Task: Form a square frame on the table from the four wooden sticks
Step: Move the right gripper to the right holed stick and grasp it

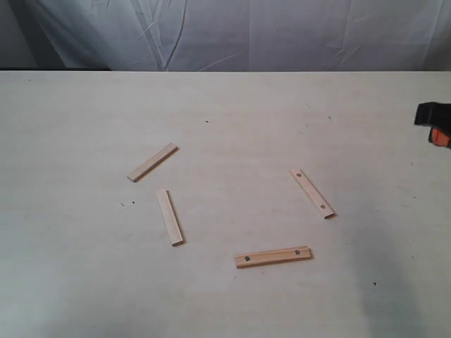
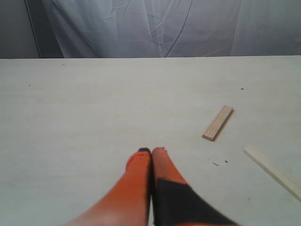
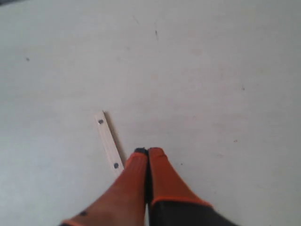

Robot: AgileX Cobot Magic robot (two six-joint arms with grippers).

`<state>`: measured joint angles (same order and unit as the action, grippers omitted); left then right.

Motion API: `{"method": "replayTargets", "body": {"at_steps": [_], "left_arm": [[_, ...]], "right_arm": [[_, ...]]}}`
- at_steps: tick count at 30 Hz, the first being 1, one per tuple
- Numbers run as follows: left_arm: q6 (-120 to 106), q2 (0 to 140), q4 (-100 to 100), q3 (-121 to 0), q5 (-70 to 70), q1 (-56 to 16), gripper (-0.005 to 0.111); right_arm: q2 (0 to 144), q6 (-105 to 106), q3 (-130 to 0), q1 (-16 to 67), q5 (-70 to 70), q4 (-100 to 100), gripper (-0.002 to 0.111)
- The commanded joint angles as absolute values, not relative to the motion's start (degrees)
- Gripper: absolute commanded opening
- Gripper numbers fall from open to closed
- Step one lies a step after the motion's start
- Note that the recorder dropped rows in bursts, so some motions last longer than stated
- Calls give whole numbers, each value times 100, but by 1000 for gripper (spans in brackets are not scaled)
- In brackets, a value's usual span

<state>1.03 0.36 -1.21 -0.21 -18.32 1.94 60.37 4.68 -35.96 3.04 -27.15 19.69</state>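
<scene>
Four tan wooden sticks lie apart on the cream table (image 1: 84, 282), forming no square frame. Two plain sticks sit left of centre: one slanted (image 1: 152, 162), one nearly lengthwise (image 1: 170, 217). Two holed sticks sit to the right: one slanted (image 1: 311, 193), one flat near the front (image 1: 273, 257). The left wrist view shows a plain stick (image 2: 217, 122) and part of another (image 2: 273, 171). My left gripper (image 2: 151, 150) is shut and empty, out of the exterior view. My right gripper (image 3: 147, 150) is shut and empty high above the table; only its tip (image 1: 435, 125) shows at the right edge.
A wrinkled white cloth backdrop (image 1: 232, 32) hangs behind the table's far edge. A few tiny dark specks (image 1: 127, 204) mark the tabletop near the plain sticks.
</scene>
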Motion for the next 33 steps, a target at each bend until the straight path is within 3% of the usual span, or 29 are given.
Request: {"method": "replayTargets", "body": {"at_steps": [1,13,15,18,19,33], "left_arm": [[101,0,-128,0,-1761,214,0],[101,0,-128,0,-1761,214,0],[101,0,-128,0,-1761,214,0],[101,0,-128,0,-1761,214,0],[101,0,-128,0,-1761,214,0],[101,0,-128,0,-1761,214,0]], "right_arm": [[7087,952,-3960,427,-3039,1971,-1],[9585,1075,-5916,1829,-3886,1416,-1],[9875,1048,-6188,1986,-4049,1204,6],[10384,1014,-6600,2144,-4177,1066,41],[10471,1014,-6636,2144,-4133,1053,44],[11488,897,-6661,2144,-3564,561,45]]}}
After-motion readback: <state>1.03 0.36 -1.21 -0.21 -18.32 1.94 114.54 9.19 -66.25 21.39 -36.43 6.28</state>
